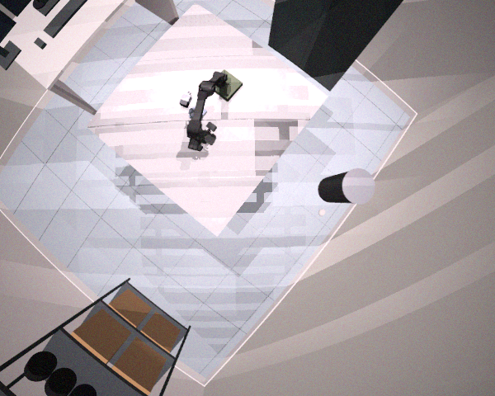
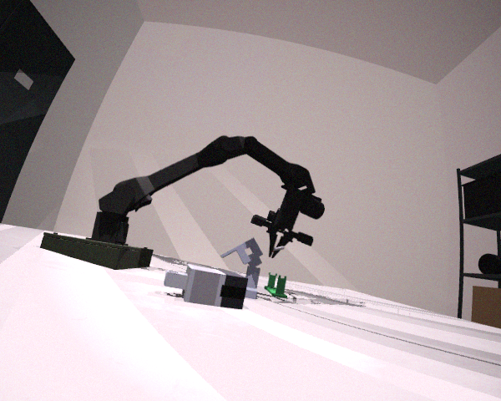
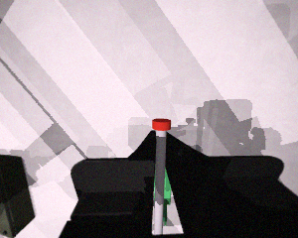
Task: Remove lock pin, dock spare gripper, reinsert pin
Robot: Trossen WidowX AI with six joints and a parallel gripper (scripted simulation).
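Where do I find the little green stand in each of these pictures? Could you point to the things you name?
Top: I can't make it out there.
Exterior: right of centre, low, the green stand (image 2: 280, 286) is under the jaws (image 2: 272, 254).
Wrist: a green sliver (image 3: 167, 185) shows behind the red-capped pin (image 3: 160, 174), low centre.
Shared landmark: the arm's dark jaws.
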